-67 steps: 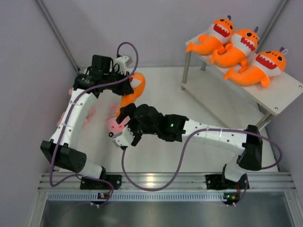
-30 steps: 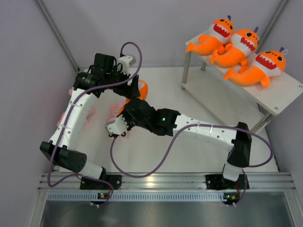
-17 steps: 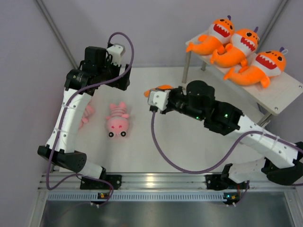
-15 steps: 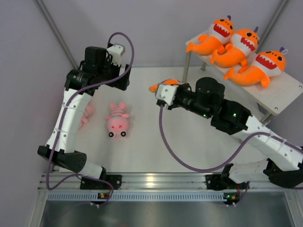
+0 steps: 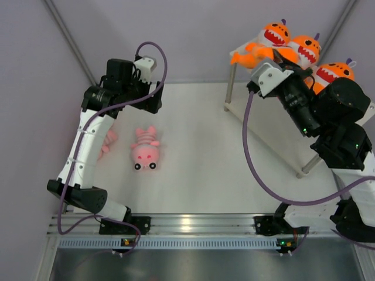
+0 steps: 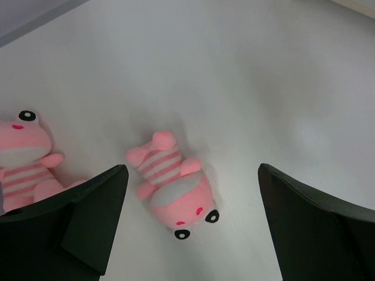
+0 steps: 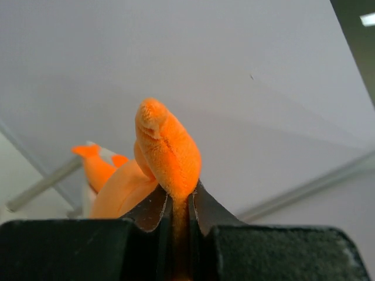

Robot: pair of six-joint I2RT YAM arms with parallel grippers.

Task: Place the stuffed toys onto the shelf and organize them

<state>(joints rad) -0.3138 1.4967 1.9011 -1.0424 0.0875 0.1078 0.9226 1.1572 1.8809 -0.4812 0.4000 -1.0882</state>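
Right wrist view: the right gripper (image 7: 179,202) has its two fingers (image 7: 153,212) squeezed almost all the way together. They pinch a thin, flat bit of a soft orange toy (image 7: 167,146). The puffy end of that bit sticks up just past the fingertips. More of the orange toy hangs behind and to the left of the fingers. Its face is out of sight.

In the top external view, the right gripper (image 5: 265,71) is up by the far end of the shelf (image 5: 351,111). Three orange shark toys (image 5: 304,48) lie in a row on the top board, with their red mouths and teeth showing. The arm covers part of them. From here I cannot tell which orange bits belong to the toy being held.

In the left wrist view, the left gripper (image 6: 190,170) is spread wide and holds nothing. A pink striped toy (image 6: 173,196) lies on the white table (image 6: 263,70) far below, and it shows in the gap between the two fingers without touching either. A second pink toy (image 6: 23,152) lies near it, out past the left finger (image 6: 88,216).

From the top, the left gripper (image 5: 149,96) is up in the air. The pink striped toy (image 5: 145,153) lies on the table closer to the arm bases. The second pink toy (image 5: 107,142) is partly hidden by the left arm.
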